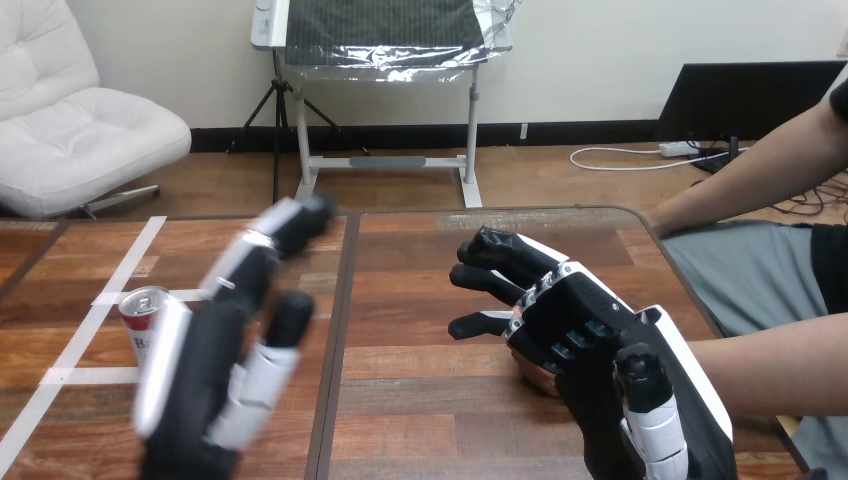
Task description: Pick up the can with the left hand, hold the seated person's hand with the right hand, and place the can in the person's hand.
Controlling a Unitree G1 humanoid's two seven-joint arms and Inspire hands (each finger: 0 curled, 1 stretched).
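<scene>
One wooden table (430,400) carries everything. Two robot hands are over it. The right hand (590,330) lies on top of the person's hand (535,378) (whether it grips, I cannot tell). The left hand (215,370) hangs with fingers partly bent and spread, just beside one upright can (138,318) standing towards the table's left side.

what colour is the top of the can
The can has a silver top, with red just below the rim; head view.
</scene>
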